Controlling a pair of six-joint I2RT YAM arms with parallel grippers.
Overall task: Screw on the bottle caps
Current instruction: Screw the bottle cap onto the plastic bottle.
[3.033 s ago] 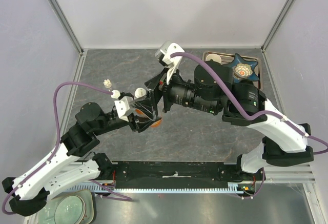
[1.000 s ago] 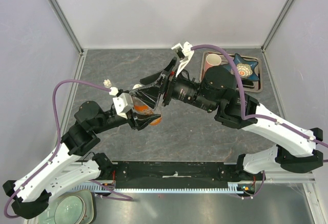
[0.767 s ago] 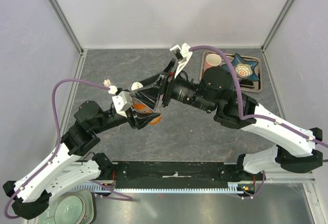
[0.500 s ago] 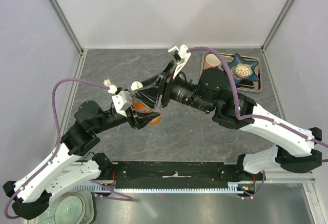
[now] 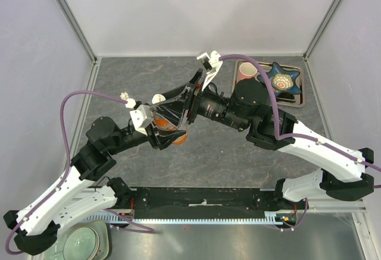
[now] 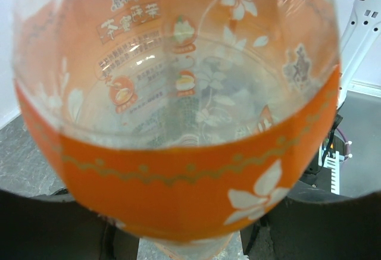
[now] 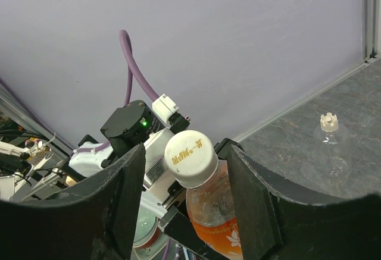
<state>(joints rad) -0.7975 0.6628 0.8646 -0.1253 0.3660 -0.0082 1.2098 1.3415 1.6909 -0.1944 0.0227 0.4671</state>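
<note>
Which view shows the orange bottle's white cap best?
Right wrist view: the white cap shows whole, printed top included, on the orange bottle. Top external shows it only as a small white spot; left wrist shows only the bottle's body, no cap.

Before you: a bottle (image 6: 178,177) banded in orange with white flowers and a wavy line, its cap (image 7: 190,159) white with what looks like tan lettering; purple cable (image 7: 132,69); mottled grey table (image 7: 357,96); pale lilac wall (image 7: 238,34).
</note>
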